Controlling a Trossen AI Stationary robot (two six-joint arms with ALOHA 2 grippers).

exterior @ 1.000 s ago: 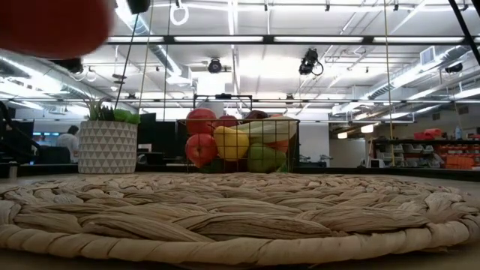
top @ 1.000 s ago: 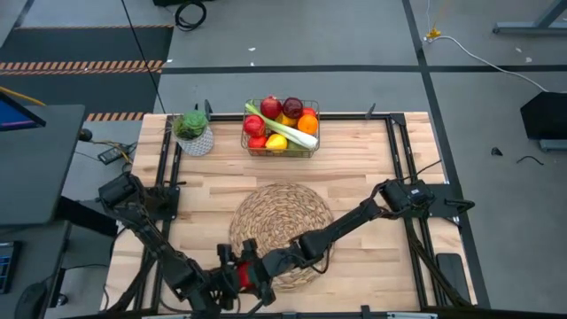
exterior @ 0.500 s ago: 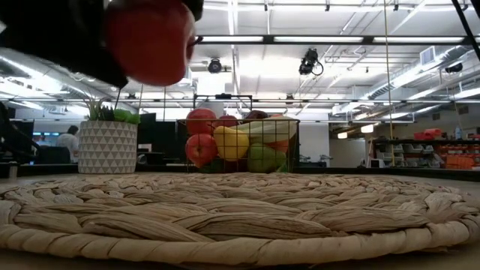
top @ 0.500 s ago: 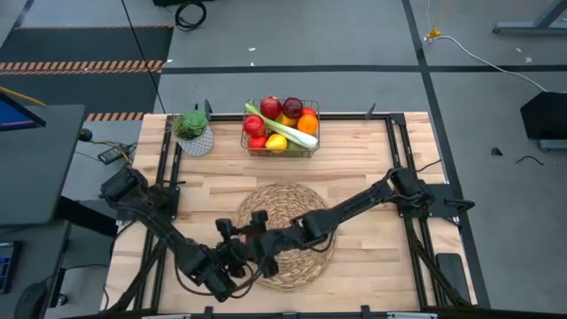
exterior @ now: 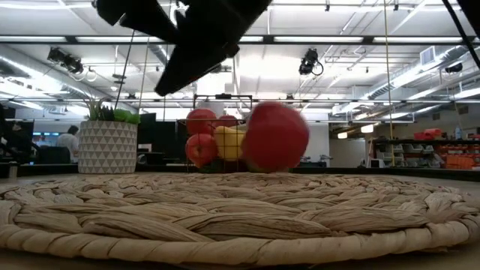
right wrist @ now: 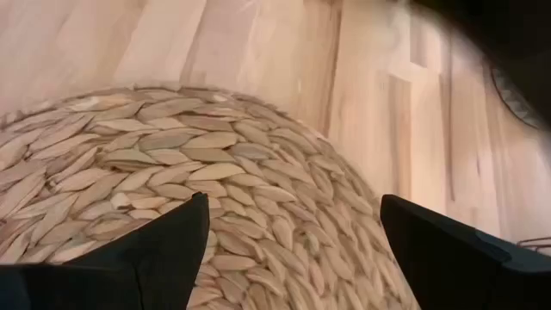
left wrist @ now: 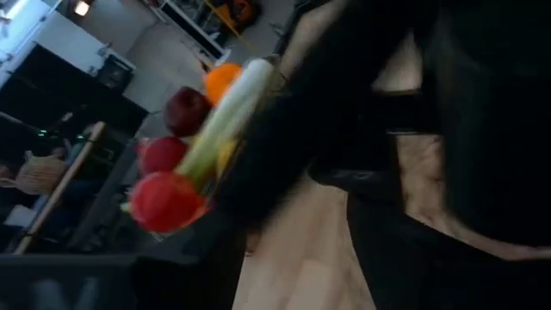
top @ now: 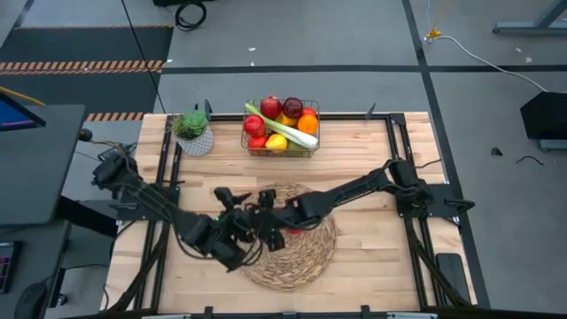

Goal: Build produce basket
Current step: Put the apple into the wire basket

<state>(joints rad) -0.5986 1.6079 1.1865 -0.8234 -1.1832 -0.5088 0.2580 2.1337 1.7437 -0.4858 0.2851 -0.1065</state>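
Two dark arms meet over the round woven straw mat (top: 285,236) at table centre. Right gripper (right wrist: 288,250): smooth black fingers spread wide, empty, above the coarse braided mat surface. Left gripper (top: 237,232): at the mat's 9 o'clock edge; jaws open; how far, and whether they are moving, cannot be told. One glossy red apple (exterior: 274,136) appears blurred just above the mat, free of both grippers. Farther back, at the table's 12 o'clock edge, stands the rectangular wire-grid basket (top: 282,129), holding round red apples, an orange, a yellow lemon and a long leek. White patterned plant pot (top: 197,138): beside the basket, toward 9 o'clock.
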